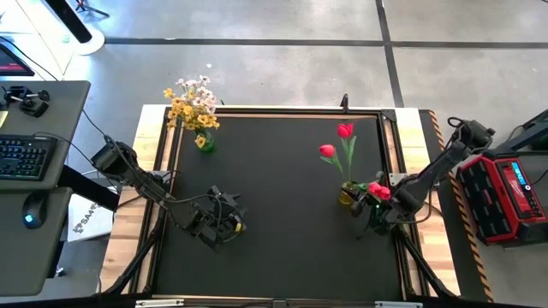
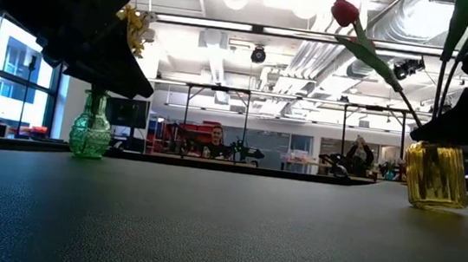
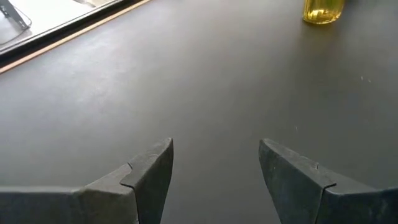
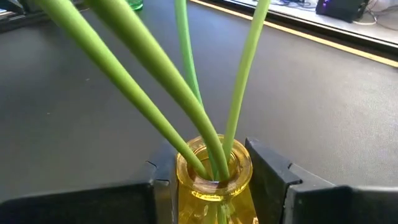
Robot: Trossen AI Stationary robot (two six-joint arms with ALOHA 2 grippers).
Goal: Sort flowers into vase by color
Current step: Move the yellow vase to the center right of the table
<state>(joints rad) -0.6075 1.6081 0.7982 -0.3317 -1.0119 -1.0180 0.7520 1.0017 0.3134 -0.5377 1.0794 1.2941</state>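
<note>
best done by easing the right gripper straight back off the yellow vase, jaws flanking its neck without clearly clenching, so the red tulips inside stay upright. far across the mat from the yellow vase, green vase holding yellow and white flowers. left gripper released, empty, nearer that green vase.

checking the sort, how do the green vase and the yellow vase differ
The green vase is green glass at the table's far left; the yellow vase is yellow glass on the right. The green vase holds yellow and white flowers; the yellow vase holds red tulips. The right hand straddles the yellow vase's neck; nothing touches the green one. Both stand upright.
</note>
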